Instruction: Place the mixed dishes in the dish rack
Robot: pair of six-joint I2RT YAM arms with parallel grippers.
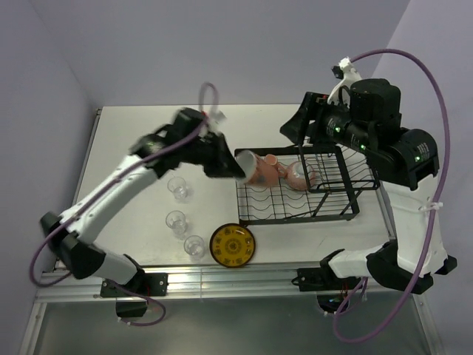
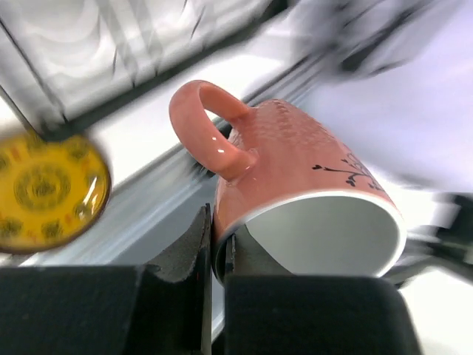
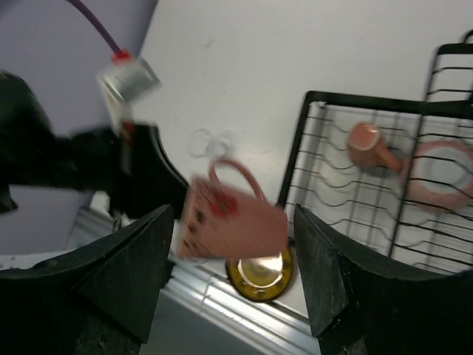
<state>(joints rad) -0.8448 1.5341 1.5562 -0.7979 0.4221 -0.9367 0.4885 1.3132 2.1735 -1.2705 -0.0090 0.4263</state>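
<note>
My left gripper (image 1: 228,164) is shut on the rim of a salmon-pink mug (image 1: 248,167), holding it tilted in the air at the left edge of the black wire dish rack (image 1: 295,211). In the left wrist view one finger (image 2: 194,248) is outside the mug (image 2: 295,174) and the other inside. A second pink mug (image 1: 270,171) and the pink bowl (image 1: 303,176) lie in the rack. Three clear glasses (image 1: 179,188) (image 1: 176,220) (image 1: 194,245) and the yellow plate (image 1: 232,245) stand on the table. My right gripper (image 1: 298,124) is open and empty above the rack's back.
The right wrist view looks down on the held mug (image 3: 233,218), the plate (image 3: 259,270) and the rack (image 3: 355,192). The table's metal front edge (image 1: 222,279) runs just below the plate. Purple walls stand behind and on both sides.
</note>
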